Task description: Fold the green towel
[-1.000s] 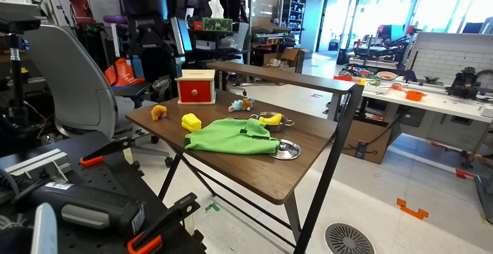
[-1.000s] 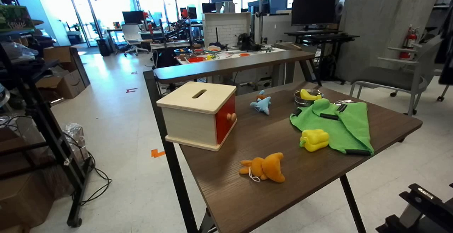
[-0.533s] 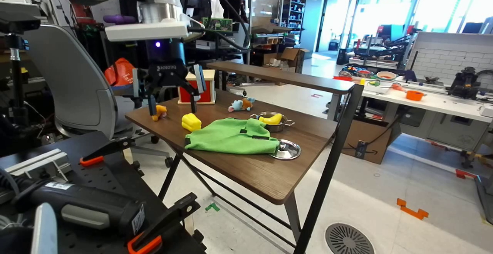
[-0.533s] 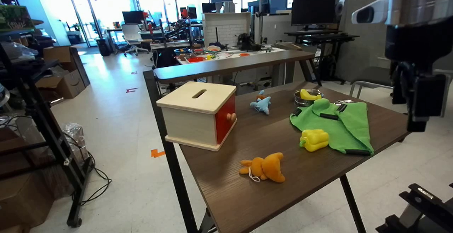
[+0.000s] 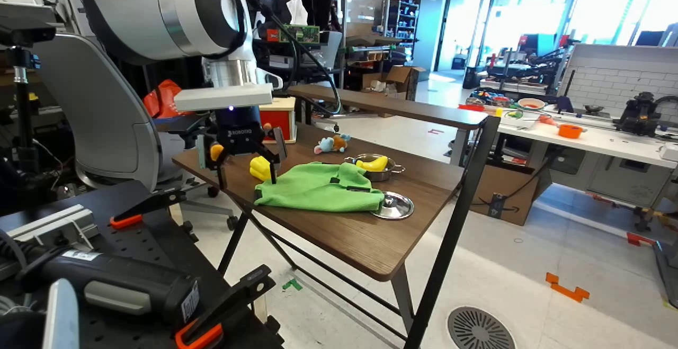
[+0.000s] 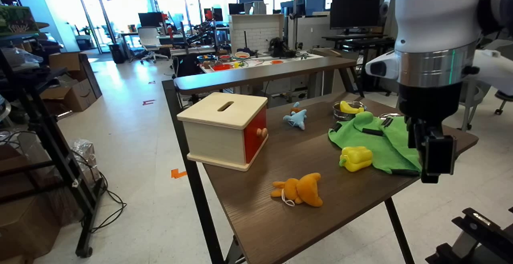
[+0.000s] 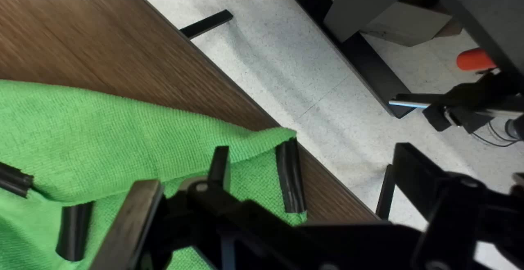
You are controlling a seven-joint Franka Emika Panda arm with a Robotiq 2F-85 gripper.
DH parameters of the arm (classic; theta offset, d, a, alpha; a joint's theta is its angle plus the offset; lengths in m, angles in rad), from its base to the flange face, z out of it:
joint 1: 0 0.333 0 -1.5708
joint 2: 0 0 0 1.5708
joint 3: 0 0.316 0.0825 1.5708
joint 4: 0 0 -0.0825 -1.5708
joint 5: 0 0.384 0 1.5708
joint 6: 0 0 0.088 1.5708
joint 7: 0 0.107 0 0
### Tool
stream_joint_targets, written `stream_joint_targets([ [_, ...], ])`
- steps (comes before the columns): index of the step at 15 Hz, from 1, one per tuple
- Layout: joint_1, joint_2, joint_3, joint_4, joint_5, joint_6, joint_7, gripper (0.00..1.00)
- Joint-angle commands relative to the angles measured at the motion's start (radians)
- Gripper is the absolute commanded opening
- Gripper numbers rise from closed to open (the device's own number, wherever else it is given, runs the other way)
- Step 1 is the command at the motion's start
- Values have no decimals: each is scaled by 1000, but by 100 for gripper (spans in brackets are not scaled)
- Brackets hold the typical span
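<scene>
Pointing the hand (image 5: 247, 182), spread wide with the fingers (image 7: 221, 163) well apart, downward at an edge of the table (image 6: 276, 228). Reaching in from above with the pale arm (image 5: 143, 15), in both exterior views. Showing one finger, in the wrist view, in front of the green towel (image 7: 131, 139) and the opposite one in front of the floor (image 7: 286, 65), with a corner of the cloth and its black strip (image 7: 291, 175) between them. Unable to tell from these views about contact between fingertips and cloth.

Seeing the green towel lying on the table, rumpled, with one flap over another part and that corner just beside the table's edge. Spotting more black strips (image 6: 372, 132) along its borders in both exterior views.

Finding a metal pot (image 5: 380, 177) just beside the towel, with a yellow banana (image 5: 373, 164) inside, and a shiny lid (image 5: 396, 207) partly hidden by the cloth in an exterior view. Noting a yellow pepper (image 6: 356, 158) just beside the towel too, and near it an orange plush toy (image 6: 308, 190) lying on the table. Seeing also a blue and brown plush (image 6: 295, 119) between the pot and a wooden box (image 6: 214, 144) with a slot (image 6: 225, 106) in its top and a round knob (image 6: 262, 132) on its red front (image 6: 252, 140). Looking past all this, in both exterior views, to a raised shelf (image 6: 268, 73) along one side of the table.
</scene>
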Motion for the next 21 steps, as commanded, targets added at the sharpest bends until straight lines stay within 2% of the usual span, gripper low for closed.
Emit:
stream_joint_targets([
  [1,36,82,-20,51,-12,74,19,100],
  [3,40,111,-14,70,6,84,3,100],
  [4,40,124,-11,79,15,83,-6,75],
  [5,37,136,-7,90,26,73,-18,74],
  [6,37,143,-5,97,31,69,-22,68],
  [9,29,145,9,109,50,45,-43,42],
  [15,22,106,31,91,116,6,-85,1],
  [18,20,83,18,89,141,7,-58,0],
  [21,9,36,8,81,179,15,-25,4],
])
